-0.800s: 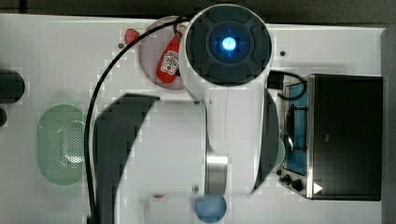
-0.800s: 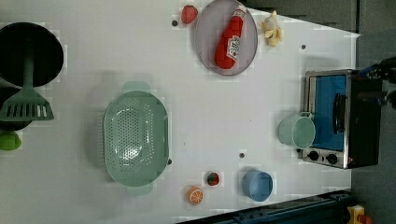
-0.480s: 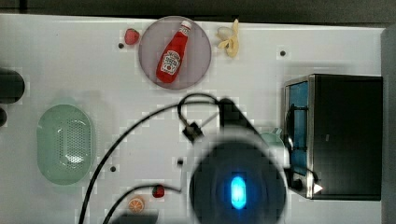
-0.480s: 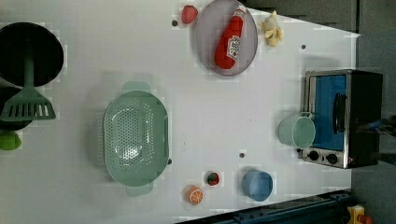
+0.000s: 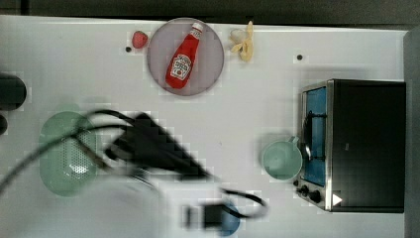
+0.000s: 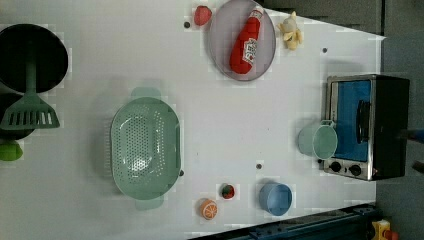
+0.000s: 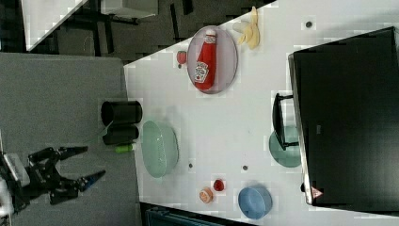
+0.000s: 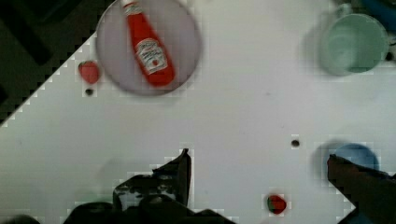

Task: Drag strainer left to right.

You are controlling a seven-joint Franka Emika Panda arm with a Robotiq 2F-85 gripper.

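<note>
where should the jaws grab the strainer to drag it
Probably the raised rim of the strainer, coming from above with one jaw inside the bowl and one outside. It sits upright and open-side up, so the thin wall is exposed. The long side facing the mint mug suits a pull that way.

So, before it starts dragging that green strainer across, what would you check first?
1. Strainer sits flat on the table with nothing in it: ok.
2. Claw open and empty: ok.
3. Claw touching the strainer: not ok; in the right view it is well apart from it.
4. Bare table towards the left view's right, up to the mug: ok.
5. Orange slice and blue bowl outside a straight path: not ok, probably.
6. Enough room before the mug and toaster oven: cannot tell.
</note>
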